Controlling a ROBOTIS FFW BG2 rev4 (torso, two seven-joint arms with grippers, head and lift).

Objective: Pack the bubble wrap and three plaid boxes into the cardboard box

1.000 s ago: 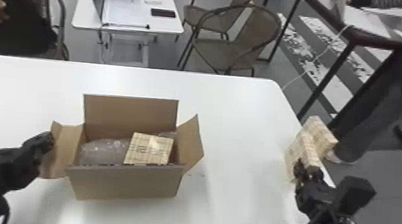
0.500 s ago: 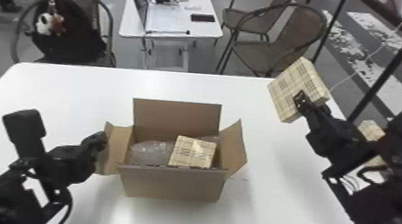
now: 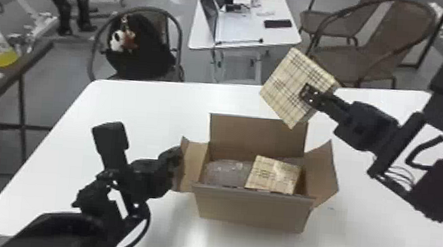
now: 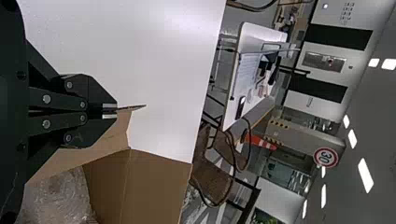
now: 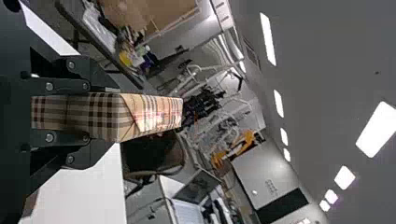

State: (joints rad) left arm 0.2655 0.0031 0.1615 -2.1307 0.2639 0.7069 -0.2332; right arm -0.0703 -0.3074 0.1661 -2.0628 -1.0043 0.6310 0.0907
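The open cardboard box [image 3: 251, 210] stands on the table with the bubble wrap [image 3: 226, 172] in its left part and one plaid box [image 3: 273, 174] in its right part. Above its back right side, my right gripper [image 3: 311, 96] holds a second plaid box [image 3: 292, 81], tilted in the air. In the right wrist view, the right gripper [image 5: 100, 116] is shut on that plaid box [image 5: 149, 112]. My left gripper [image 3: 178, 159] is at the cardboard box's left flap [image 3: 193, 164]; in the left wrist view the left gripper [image 4: 109, 110] pinches the flap's edge.
The white table [image 3: 139, 107] extends around the cardboard box. Its right flap [image 3: 322, 174] leans outward and its back flap [image 3: 257, 139] stands up. Beyond the table are chairs, one with a black bag [image 3: 143, 47], and a smaller table with a laptop [image 3: 209, 9].
The head view has turned left. My right gripper has carried the held plaid box up from the table's right edge, leftward to near the cardboard box. The left gripper stays at the left flap.
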